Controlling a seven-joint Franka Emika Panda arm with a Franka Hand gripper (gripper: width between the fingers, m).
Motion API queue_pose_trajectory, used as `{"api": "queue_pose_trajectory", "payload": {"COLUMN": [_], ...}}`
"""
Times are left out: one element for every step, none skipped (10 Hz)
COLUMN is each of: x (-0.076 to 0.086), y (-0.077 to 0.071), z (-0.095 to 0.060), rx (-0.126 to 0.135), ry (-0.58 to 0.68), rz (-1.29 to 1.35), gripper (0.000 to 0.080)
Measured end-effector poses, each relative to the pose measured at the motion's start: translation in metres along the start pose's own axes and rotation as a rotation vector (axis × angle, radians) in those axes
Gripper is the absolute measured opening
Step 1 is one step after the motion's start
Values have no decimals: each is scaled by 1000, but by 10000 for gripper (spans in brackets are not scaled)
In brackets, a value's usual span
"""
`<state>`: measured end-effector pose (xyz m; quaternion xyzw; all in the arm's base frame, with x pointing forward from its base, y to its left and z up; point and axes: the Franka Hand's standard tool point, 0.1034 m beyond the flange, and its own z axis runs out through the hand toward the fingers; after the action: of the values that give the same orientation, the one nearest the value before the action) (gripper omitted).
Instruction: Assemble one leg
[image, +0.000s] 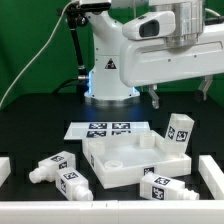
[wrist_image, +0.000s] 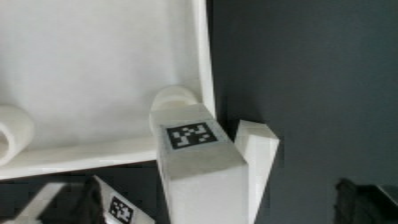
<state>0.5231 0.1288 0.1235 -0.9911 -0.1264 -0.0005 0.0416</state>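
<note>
A white leg (image: 178, 132) with tags stands tilted at the right corner of the large flat square block (image: 108, 172). In the wrist view this leg (wrist_image: 199, 150) rises beside the block's corner (wrist_image: 107, 70), its tag facing the camera. My gripper (image: 180, 95) hangs open above the leg without touching it. In the wrist view the gripper (wrist_image: 201, 205) has its dark fingers (wrist_image: 39, 203) wide apart on either side of the leg. Another leg (image: 160, 186) lies at the block's front right. Two more legs (image: 52, 166) lie at the exterior view's left.
The marker board (image: 105, 129) lies behind the block, in front of the robot base (image: 108, 80). White raised bars border the table at the left edge (image: 4, 168) and the right edge (image: 212, 172). A tagged piece (wrist_image: 121, 208) shows by one finger.
</note>
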Motion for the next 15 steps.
{"api": "queue_pose_trajectory", "payload": {"x": [3, 12, 18, 21, 20, 21, 20, 19, 19, 19, 19, 19, 19, 19, 19], "y": [0, -1, -1, 1, 2, 2, 5, 9, 12, 14, 15, 17, 21, 22, 22], "z": [2, 6, 11, 17, 20, 25, 28, 29, 28, 28, 28, 28, 27, 27, 27], "rx": [-2, -8, -5, -1, 1, 1, 2, 2, 2, 2, 2, 1, 1, 1, 1], "ry": [-1, 1, 2, -2, -6, 1, -2, -4, -3, -3, -3, -3, -2, -2, -2], "rz": [0, -6, -10, -7, -3, -3, -10, -13, -14, -14, -18, -29, -48, -56, -47], "gripper": [649, 649, 649, 649, 649, 649, 649, 649, 649, 540, 405, 405, 280, 280, 280]}}
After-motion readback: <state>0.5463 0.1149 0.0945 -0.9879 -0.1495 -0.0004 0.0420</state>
